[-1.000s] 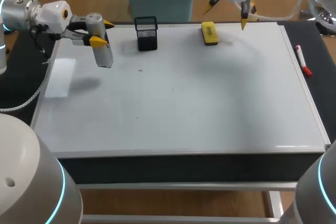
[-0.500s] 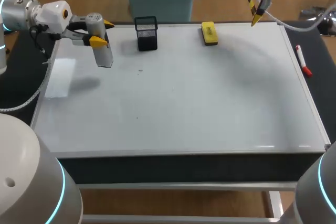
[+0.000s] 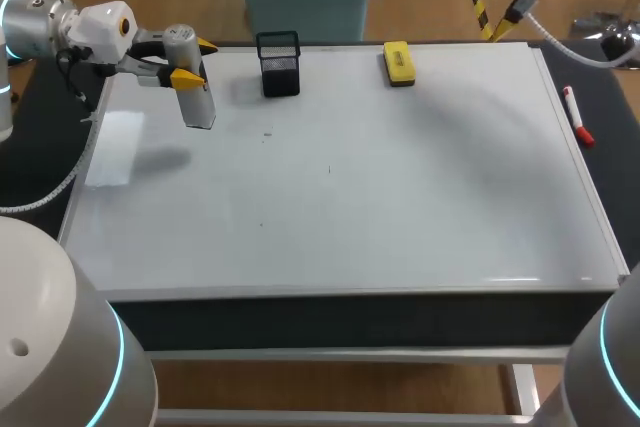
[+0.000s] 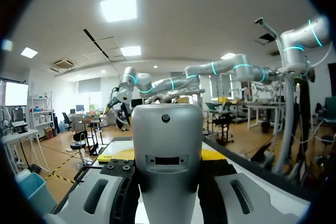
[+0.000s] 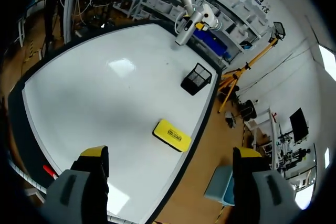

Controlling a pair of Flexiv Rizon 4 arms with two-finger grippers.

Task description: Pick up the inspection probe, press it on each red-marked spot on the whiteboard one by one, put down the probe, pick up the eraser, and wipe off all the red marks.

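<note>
Table with whiteboard (image 3: 400,197) laid flat, filling most of the top; black mat shows at both its sides. A few small dark specks (image 3: 267,133) on the left half of the board.

Left gripper (image 3: 195,62) – over the far-left corner of the board, fingers closed against both sides of the inspection probe (image 3: 197,99). Probe is a grey cylinder, hanging roughly upright with a slight tilt, raised off the surface; its shadow (image 3: 165,159) falls on the board apart from it. In the left wrist view the probe body fills the gap between the fingers.

Right gripper (image 5: 170,153) – high beyond the far-right corner of the board, fingers spread wide, nothing between them.

Eraser (image 3: 399,63) – yellow, lying flat at the board's far edge, right of centre. Black mesh cup (image 3: 279,64) stands to its left, well apart from it. White marker with red cap (image 3: 575,115) lies on the mat just beside the board's right edge.
</note>
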